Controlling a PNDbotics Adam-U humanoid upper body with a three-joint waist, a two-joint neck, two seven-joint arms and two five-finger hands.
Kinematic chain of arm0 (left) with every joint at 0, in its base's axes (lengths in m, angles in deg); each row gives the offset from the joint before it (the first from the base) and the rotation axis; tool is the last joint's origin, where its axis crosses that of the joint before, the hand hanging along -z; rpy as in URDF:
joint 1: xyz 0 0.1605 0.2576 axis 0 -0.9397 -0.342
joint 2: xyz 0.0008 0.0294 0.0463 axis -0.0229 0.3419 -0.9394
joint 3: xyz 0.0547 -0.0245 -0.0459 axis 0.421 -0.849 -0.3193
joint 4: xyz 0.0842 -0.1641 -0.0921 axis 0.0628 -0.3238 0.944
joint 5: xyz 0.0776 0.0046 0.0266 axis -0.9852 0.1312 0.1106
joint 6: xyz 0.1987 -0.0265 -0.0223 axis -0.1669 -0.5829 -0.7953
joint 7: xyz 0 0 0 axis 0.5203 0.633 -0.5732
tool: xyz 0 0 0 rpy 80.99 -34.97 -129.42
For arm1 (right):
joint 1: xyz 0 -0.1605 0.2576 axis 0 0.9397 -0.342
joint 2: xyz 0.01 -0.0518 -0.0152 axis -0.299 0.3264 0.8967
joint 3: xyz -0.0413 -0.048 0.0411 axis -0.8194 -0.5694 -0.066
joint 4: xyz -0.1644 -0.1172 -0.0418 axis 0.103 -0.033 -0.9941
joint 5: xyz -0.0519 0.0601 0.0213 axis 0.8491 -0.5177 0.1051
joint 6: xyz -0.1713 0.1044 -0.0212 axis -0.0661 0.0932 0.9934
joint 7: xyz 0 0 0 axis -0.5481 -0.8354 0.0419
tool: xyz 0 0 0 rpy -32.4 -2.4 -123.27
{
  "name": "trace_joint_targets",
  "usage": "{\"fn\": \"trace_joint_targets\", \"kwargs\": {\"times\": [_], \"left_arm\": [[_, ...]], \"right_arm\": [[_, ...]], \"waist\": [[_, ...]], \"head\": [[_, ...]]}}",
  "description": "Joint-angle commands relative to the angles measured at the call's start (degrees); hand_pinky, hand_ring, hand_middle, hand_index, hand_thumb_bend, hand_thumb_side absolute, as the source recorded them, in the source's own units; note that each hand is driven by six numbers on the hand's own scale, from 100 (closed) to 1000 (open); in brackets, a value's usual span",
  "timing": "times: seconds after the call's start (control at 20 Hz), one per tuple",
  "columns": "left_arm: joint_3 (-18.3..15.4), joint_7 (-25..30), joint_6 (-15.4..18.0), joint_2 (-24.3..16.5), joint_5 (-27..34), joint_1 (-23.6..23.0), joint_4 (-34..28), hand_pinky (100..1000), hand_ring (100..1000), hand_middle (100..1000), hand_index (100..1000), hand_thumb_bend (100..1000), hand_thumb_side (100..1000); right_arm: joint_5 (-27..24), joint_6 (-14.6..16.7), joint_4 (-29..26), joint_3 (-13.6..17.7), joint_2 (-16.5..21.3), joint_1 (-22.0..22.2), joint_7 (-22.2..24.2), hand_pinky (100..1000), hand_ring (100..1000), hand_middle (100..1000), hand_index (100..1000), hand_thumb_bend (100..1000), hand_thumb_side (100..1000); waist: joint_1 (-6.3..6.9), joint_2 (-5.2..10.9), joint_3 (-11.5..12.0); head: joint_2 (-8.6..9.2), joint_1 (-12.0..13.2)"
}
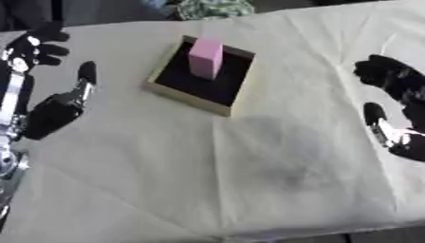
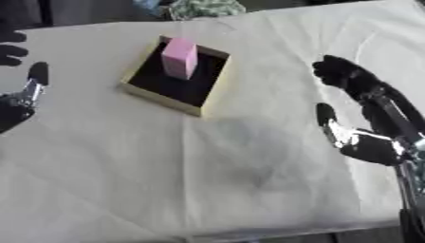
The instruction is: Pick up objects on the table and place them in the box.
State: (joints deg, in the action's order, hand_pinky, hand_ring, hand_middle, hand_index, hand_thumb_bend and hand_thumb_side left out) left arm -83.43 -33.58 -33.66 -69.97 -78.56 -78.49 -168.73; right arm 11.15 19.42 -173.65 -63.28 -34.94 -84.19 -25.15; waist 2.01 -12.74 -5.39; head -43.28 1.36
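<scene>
Left eye view: the pink block (image 1: 205, 58) stands upright inside the box (image 1: 171, 90). Both hands flank it, apart from it; left hand (image 1: 55, 109) nearer, right hand (image 2: 361, 140) farther, both relaxed, empty.

Creased matt cloth (image 1: 249, 190) covers the table; the pink block (image 1: 205, 58) looks smooth and matt.

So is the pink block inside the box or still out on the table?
Inside. The pink block stands upright on the dark floor of the box, with the walls around it.
</scene>
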Motion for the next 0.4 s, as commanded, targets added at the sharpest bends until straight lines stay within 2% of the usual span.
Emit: {"fn": "trace_joint_targets", "kwargs": {"times": [0.05,0.2,0.4], "left_arm": [[-0.7,-1.9,1.3,1.5,1.2,-0.6,0.4,706,721,745,912,229,577],[-0.6,-3.1,2.5,3.5,2.3,-1.8,1.6,698,710,736,908,194,583],[0.0,-3.9,4.6,6.3,4.0,-3.3,3.7,693,706,737,909,205,594]], "right_arm": [[-1.1,-0.1,-0.8,0.3,0.8,-0.6,-0.9,903,901,867,975,100,356],[-1.6,-0.2,-0.8,0.2,0.8,-0.8,-1.4,900,898,864,973,100,353],[-2.6,-0.4,-0.9,0.0,0.9,-1.2,-2.1,890,885,852,966,100,355]], "waist": [[-0.09,0.59,0.0],[-0.10,0.45,-0.1],[-0.03,0.24,-0.2]], "head": [[-0.47,0.1],[-0.52,0.2],[-0.61,0.4]]}}
